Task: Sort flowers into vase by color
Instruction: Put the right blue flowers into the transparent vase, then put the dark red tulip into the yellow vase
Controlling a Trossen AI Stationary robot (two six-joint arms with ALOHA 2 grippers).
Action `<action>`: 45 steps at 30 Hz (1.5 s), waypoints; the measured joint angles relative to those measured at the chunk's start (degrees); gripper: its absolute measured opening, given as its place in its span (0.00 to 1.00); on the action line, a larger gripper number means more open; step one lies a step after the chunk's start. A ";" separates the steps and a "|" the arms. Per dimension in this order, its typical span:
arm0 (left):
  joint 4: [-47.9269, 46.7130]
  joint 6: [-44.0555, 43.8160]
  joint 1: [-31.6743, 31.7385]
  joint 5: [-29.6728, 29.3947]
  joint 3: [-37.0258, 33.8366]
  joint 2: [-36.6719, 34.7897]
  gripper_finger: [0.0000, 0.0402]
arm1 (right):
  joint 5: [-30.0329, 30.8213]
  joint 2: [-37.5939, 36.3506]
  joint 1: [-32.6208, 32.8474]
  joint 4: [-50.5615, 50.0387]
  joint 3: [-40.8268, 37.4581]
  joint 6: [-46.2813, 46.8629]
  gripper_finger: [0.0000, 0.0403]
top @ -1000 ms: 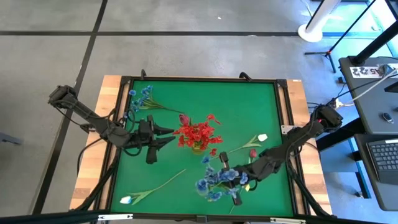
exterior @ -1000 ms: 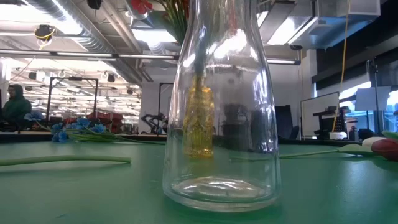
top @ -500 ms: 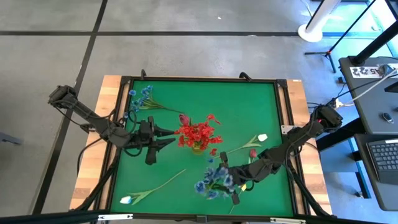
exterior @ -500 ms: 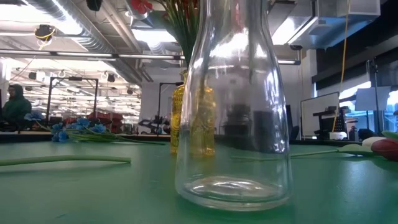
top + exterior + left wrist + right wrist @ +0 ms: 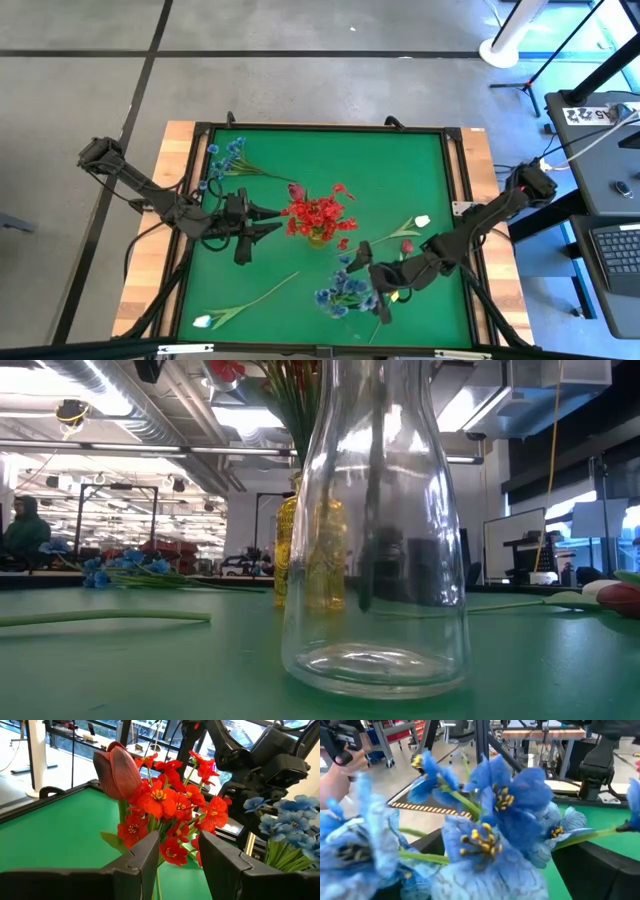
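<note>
A bunch of red flowers (image 5: 318, 214) and a dark red tulip bud (image 5: 117, 770) stand in an amber vase (image 5: 312, 560) at mid-table. My left gripper (image 5: 280, 219) is level and open just left of the bunch. Its fingers (image 5: 145, 855) frame the blossoms, and I cannot tell whether they touch a stem. Blue flowers (image 5: 343, 296) stand in a clear glass vase (image 5: 375, 610) near the front edge, one stem (image 5: 370, 490) showing through the glass. My right gripper (image 5: 366, 290) is open just right of them, and its finger (image 5: 605, 865) shows behind the blossoms (image 5: 490, 820).
Loose on the green mat (image 5: 400, 170) lie a blue spray (image 5: 228, 155) at the far left, a white bud on a long stem (image 5: 250, 298) at the near left, and a white tulip (image 5: 422, 219) and a red one (image 5: 407, 245) at the right. A black raised frame (image 5: 330, 127) rims the mat.
My right gripper has opened and let go of the blue flowers, and its wrist has tipped. The clear vase has slid a little sideways along the mat and then stood still. The blue flowers' stem now stands inside it.
</note>
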 joint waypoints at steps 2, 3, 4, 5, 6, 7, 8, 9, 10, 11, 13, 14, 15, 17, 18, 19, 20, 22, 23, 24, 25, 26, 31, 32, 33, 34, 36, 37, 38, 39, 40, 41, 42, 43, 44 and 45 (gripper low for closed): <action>-0.01 -0.02 0.00 0.00 0.00 0.00 0.34 | -0.08 -0.59 0.00 -1.89 0.00 1.04 0.87; 0.00 -0.02 0.00 0.00 0.00 0.00 0.34 | -0.46 -0.84 0.00 -2.81 0.01 1.44 0.87; 0.00 -0.04 0.00 0.00 0.00 0.00 0.34 | -0.63 -1.16 0.00 -4.08 0.02 1.91 0.87; 0.00 -0.04 0.00 0.00 0.00 0.00 0.34 | -0.85 -1.37 0.00 -5.32 0.02 2.63 0.87; -0.04 -0.05 0.00 0.00 0.00 0.00 0.34 | -1.07 -1.49 0.00 -6.24 0.02 3.41 0.87; -0.07 -0.04 0.00 0.00 0.00 0.00 0.34 | -1.07 -1.61 0.00 -7.49 0.02 4.20 0.87; -0.13 -0.06 0.00 0.00 0.00 0.00 0.34 | -1.07 -1.63 0.00 -8.53 0.02 4.81 0.87; -0.13 -0.06 0.00 0.00 0.00 0.00 0.34 | -1.09 -1.63 0.00 -9.24 0.02 5.53 0.87; -0.17 -0.05 0.00 0.00 0.00 0.00 0.34 | -1.09 -1.63 0.00 -10.09 0.02 5.95 0.87; -0.23 -0.06 0.00 0.00 0.00 0.00 0.34 | -1.10 -1.63 0.00 -10.85 0.02 6.53 0.87; -0.31 -0.06 0.00 0.00 0.00 0.00 0.34 | -1.10 -1.63 0.00 -12.74 0.02 7.64 0.87; -0.39 -0.06 0.00 0.00 0.00 0.00 0.34 | -1.29 -1.63 0.00 -13.72 0.02 8.43 0.87; -0.53 -0.09 0.00 0.00 0.00 0.00 0.34 | -1.56 -1.64 0.00 -14.60 0.02 8.95 0.87; -0.88 -0.19 0.00 0.00 0.00 0.00 0.34 | -2.20 -1.91 0.00 -16.58 0.02 10.43 0.87; -1.06 -0.34 0.00 0.00 0.00 0.00 0.34 | -2.81 -2.02 0.00 -17.44 0.02 11.40 0.87; -1.32 -0.65 0.00 0.00 0.00 0.00 0.34 | -3.28 -2.25 0.00 -18.21 0.02 11.96 0.87; -1.49 -0.92 0.00 0.00 0.00 0.00 0.34 | -3.50 -2.49 0.00 -19.31 0.02 12.61 0.87; -1.55 -1.04 0.00 0.00 0.00 0.00 0.34 | -4.13 -3.06 0.00 -21.27 0.02 13.67 0.87; -1.59 -1.05 0.00 -0.01 0.00 0.00 0.34 | -4.46 -3.50 0.03 -22.19 0.02 14.41 0.87; -1.63 -1.05 0.00 0.00 0.00 0.01 0.34 | -4.90 -3.98 0.04 -23.15 0.02 15.16 0.87; -1.69 -1.05 0.00 0.00 -0.01 0.01 0.34 | -5.33 -4.52 0.04 -24.19 0.02 16.01 0.87; -1.80 -1.07 0.00 0.00 0.00 0.00 0.34 | -5.98 -5.04 0.04 -25.13 0.02 16.54 0.87; -1.92 -1.24 0.00 0.00 0.00 0.00 0.34 | -6.86 -8.14 0.04 -32.64 0.04 20.00 0.87; -1.92 -1.22 0.00 0.00 0.00 0.00 0.34 | -6.86 -8.79 0.04 -34.42 0.04 20.80 0.87; -1.96 -1.24 0.01 0.00 0.00 0.00 0.34 | -6.83 -9.43 0.05 -36.06 0.04 21.70 0.87; -2.08 -1.24 0.00 0.00 0.00 0.00 0.34 | -6.76 -10.04 0.05 -37.66 0.04 22.43 0.87; -2.34 -1.25 0.00 0.00 0.00 0.00 0.34 | -6.49 -11.23 0.05 -41.03 0.04 23.95 0.87; -2.69 -1.33 0.00 0.00 0.00 0.00 0.34 | -6.36 -11.84 0.04 -42.67 0.04 24.77 0.87; -2.93 -1.46 0.00 0.00 0.00 0.00 0.34 | -5.83 -12.41 0.04 -44.51 0.04 25.46 0.87; -2.95 -1.49 0.00 0.00 0.00 0.00 0.34 | -4.72 -12.86 0.06 -46.48 0.04 26.42 0.87; -2.97 -1.53 0.00 0.00 0.00 0.00 0.34 | -3.59 -13.26 0.07 -48.45 0.04 27.33 0.87; -2.97 -1.53 0.02 0.00 0.00 0.00 0.34 | -2.12 -13.68 0.05 -50.55 0.04 28.50 0.87; -3.00 -1.53 0.00 0.00 0.00 0.00 0.34 | -0.42 -14.03 0.04 -52.86 0.04 29.84 0.87; -3.16 -1.55 0.00 0.00 0.00 0.00 0.34 | 1.28 -14.34 0.04 -55.31 0.04 31.30 0.87; -3.54 -1.56 0.00 0.00 0.00 0.00 0.34 | 2.86 -14.55 0.04 -57.46 0.04 32.63 0.87; -4.07 -1.59 0.01 0.00 0.00 0.00 0.34 | 4.22 -14.62 0.04 -59.72 0.04 34.01 0.87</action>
